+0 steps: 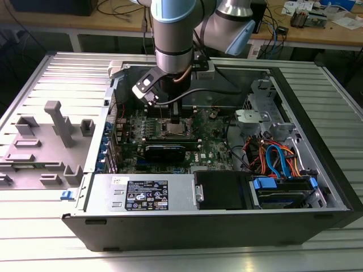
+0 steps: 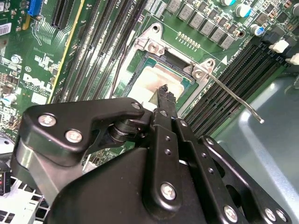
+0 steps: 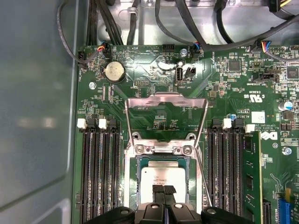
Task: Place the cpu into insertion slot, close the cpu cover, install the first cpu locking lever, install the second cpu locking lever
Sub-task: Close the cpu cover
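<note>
From the exterior view we look down from high and well back onto the open computer case (image 1: pixel 198 229) on the ribbed worktop (image 1: pixel 170 258). In the first wrist view we face almost squarely onto the motherboard (image 3: pixel 224 93) from close behind the fingers (image 3: pixel 160 191), and in the second wrist view we peer slantwise past them, nearer still. All three views share the patch of board around the cpu (image 3: pixel 154 176) at the fingers' tips.
</note>
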### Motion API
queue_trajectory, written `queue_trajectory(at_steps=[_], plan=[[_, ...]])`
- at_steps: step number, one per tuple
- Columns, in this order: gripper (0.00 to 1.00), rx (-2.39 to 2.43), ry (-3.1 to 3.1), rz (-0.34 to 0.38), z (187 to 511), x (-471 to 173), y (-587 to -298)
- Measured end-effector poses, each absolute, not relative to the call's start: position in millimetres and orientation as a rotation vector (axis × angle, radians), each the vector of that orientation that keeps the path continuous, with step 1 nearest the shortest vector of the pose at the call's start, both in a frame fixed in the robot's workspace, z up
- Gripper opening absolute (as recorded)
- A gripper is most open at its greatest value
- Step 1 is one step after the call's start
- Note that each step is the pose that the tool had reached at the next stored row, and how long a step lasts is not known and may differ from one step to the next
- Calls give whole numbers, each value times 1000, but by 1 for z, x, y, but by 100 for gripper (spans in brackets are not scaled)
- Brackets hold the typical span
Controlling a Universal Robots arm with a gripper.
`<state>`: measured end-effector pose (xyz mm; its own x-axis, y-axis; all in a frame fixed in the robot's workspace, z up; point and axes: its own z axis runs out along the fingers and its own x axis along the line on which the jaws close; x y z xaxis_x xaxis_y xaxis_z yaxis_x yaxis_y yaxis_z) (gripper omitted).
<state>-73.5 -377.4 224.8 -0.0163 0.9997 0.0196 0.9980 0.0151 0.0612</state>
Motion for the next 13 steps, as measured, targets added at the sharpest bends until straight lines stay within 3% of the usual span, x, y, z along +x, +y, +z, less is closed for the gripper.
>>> queue_trajectory(at_steps=[13], plan=[[11, 2183, 2217, 89, 233, -73, -377]])
